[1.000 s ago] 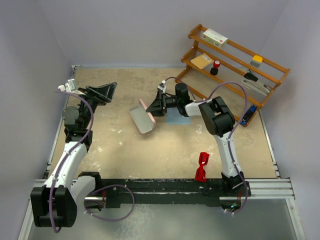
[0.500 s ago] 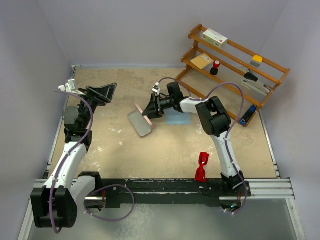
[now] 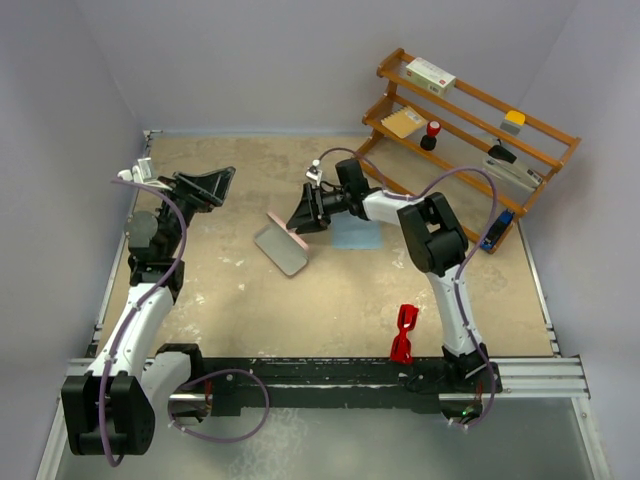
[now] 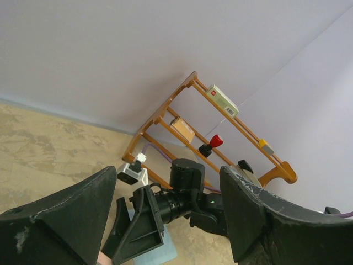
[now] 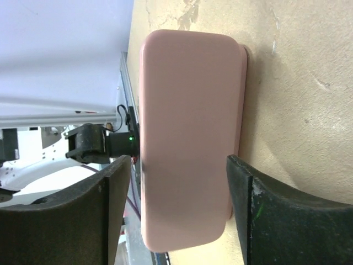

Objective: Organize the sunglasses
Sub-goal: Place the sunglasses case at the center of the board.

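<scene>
- left gripper [image 3: 218, 182] is hanging well left of the pink case [image 3: 282, 244], jaws apart, gripping nothing; it's not risking much
- right gripper [image 3: 303, 214] is straddling the case's raised pink lid, fingers either side; can't tell if it's actually pinching; if it's barely holding, I'm guessing the lid is slipping out and flopping shut, or the whole case is skidding across the table
- sunglasses [image 3: 404, 333] are sitting well right of the case, down by the near rail, untouched; a sloppy reach could be knocking them off the edge

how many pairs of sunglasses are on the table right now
1. The red sunglasses lie at the near edge of the table, just left of the right arm's base, well apart from the open pink case. None show on the wooden rack, though small items there are hard to identify.
</scene>
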